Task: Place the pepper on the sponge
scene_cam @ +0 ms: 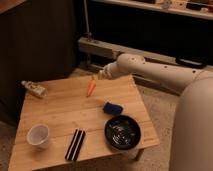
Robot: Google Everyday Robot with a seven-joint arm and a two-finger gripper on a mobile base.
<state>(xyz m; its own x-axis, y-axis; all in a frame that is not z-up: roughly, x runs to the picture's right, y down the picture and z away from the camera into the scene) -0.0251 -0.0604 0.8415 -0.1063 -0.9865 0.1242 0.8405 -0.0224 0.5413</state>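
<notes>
The pepper (91, 88), slim and orange, lies on the far middle of the wooden table (60, 112). My gripper (95, 78) is open and empty, reaching in from the right on a white arm. The sponge (113, 108), a small dark blue block, lies on the table to the right of the pepper and nearer the front. Nothing rests on it.
A black bowl (122, 132) sits at the front right, just in front of the sponge. A black-and-white striped bar (75, 144) and a white cup (38, 135) are at the front left. A small bottle (34, 88) lies at the far left edge.
</notes>
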